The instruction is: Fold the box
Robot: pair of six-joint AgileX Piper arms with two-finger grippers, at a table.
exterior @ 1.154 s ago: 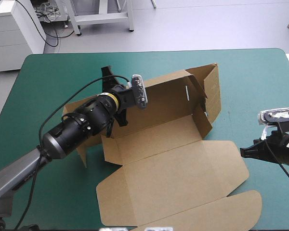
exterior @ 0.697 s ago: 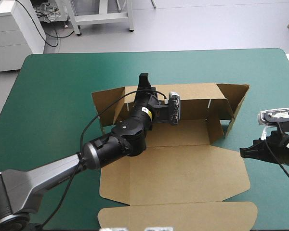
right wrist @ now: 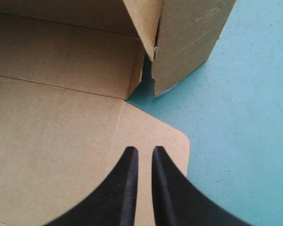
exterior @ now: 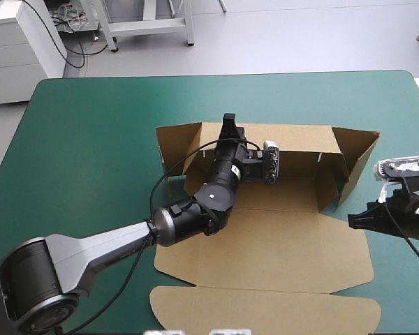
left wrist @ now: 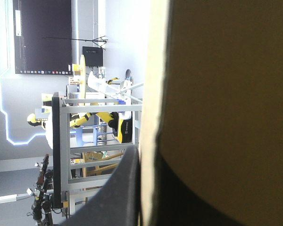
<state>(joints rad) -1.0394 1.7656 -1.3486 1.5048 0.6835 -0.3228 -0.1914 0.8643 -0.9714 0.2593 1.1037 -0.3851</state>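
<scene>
Box of cut brown board (exterior: pixel 265 244) now lies square to the far edge of the teal-green table cover (exterior: pixel 84 139), having swung round from a skewed pose and slid toward the right edge. The left gripper (exterior: pixel 228 124) stays pinched on its upright back wall (exterior: pixel 300 143), which likely readies the walls for tucking. The right gripper (right wrist: pixel 142 157), nearly closed and empty, hovers unmoved over the flat panel's right corner.

Bright even light, soft shadows beside the box (exterior: pixel 279 244), backlit dark in left wrist view

There is one brown box (exterior: pixel 265 244), one teal-green table (exterior: pixel 91 125), and two grippers, the left gripper (exterior: pixel 228 124) and the right gripper (exterior: pixel 351 221).
</scene>
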